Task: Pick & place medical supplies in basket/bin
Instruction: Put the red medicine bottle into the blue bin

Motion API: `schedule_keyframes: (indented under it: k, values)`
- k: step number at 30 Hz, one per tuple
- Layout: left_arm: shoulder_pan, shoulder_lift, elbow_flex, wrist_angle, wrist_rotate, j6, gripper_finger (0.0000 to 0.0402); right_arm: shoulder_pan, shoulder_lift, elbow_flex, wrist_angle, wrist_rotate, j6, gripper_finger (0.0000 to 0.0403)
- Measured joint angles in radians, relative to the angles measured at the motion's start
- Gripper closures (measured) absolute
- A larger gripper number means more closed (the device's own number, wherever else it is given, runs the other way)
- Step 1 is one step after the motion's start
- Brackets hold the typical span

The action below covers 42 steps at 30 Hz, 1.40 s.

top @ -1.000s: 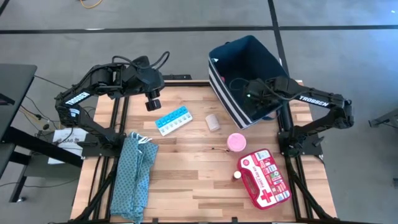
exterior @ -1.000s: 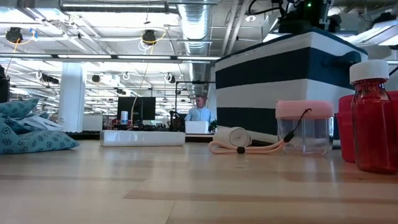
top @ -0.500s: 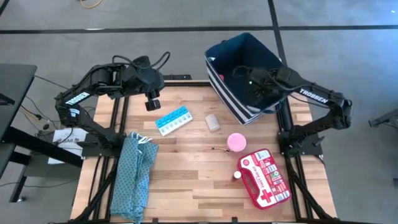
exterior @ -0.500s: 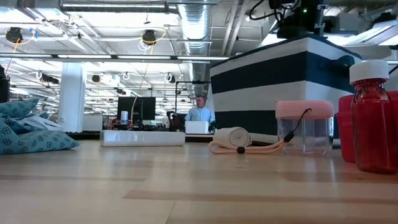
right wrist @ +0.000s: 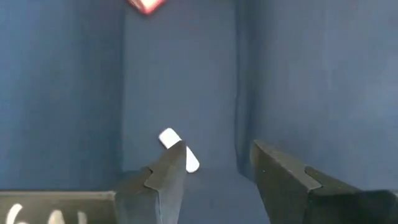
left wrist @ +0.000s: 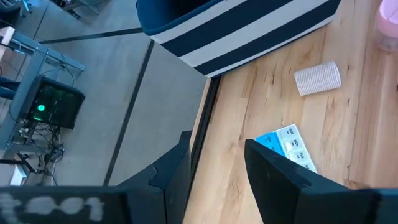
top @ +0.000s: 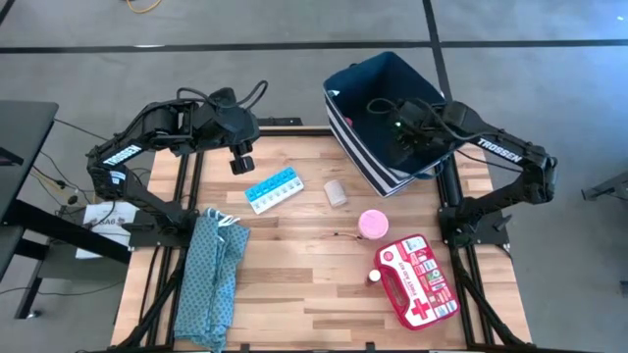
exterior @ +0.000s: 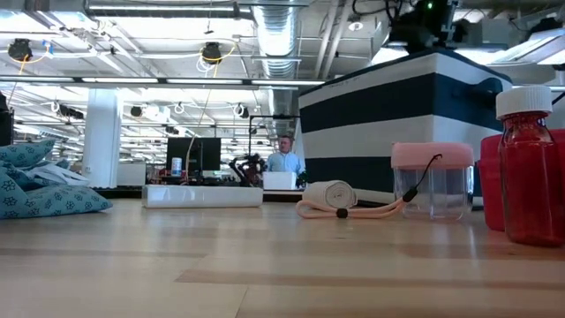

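My right gripper [right wrist: 217, 152] is open and reaches down inside the navy bin [top: 365, 90], which stands at the table's far right corner. On the bin's floor lie a small white stick [right wrist: 180, 149], beside one fingertip, and a pink cube [right wrist: 145, 5] farther off. My left gripper [left wrist: 217, 146] hangs open above the table's far left part [top: 240, 162], touching nothing. On the table lie the light blue pill organizer [top: 274, 189], the beige bandage roll [top: 337, 192], the pink-lidded clear jar [top: 373, 224] and the red-and-white first aid pouch [top: 420, 281].
A folded teal patterned cloth [top: 211, 275] lies at the table's near left edge. A small red bottle with a white cap [exterior: 528, 172] stands beside the pouch. The striped bin wall [exterior: 388, 115] rises behind the bandage roll [exterior: 331, 194]. Bare wood lies in the table's middle.
My right gripper has moved a little toward the table's far edge inside the bin. The bin has shifted slightly toward the table's left. The left arm has kept still.
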Motion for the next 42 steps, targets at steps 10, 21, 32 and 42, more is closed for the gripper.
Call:
schedule_keyframes:
  k: [10, 21, 32, 42]
  values:
    - [0.0, 0.0, 0.0, -0.08, 0.001, -0.137, 0.0256, 0.175, -0.003, 0.297, -0.012, -0.017, 0.064, 0.0232]
    - [-0.012, -0.013, -0.032, -0.197, 0.077, -0.281, 0.0256, 0.556, -0.004, 0.332, -0.168, -0.095, 0.362, 0.0231]
    - [-0.091, -0.02, -0.408, -0.061, 0.021, -0.329, 0.0256, 0.991, 0.093, 0.313, -0.17, -0.044, 0.596, 0.0205]
    - [-0.14, -0.019, -0.887, 0.662, 0.271, -0.227, 0.0256, 1.181, 0.333, 0.313, -0.169, -0.029, 0.862, 0.0174]
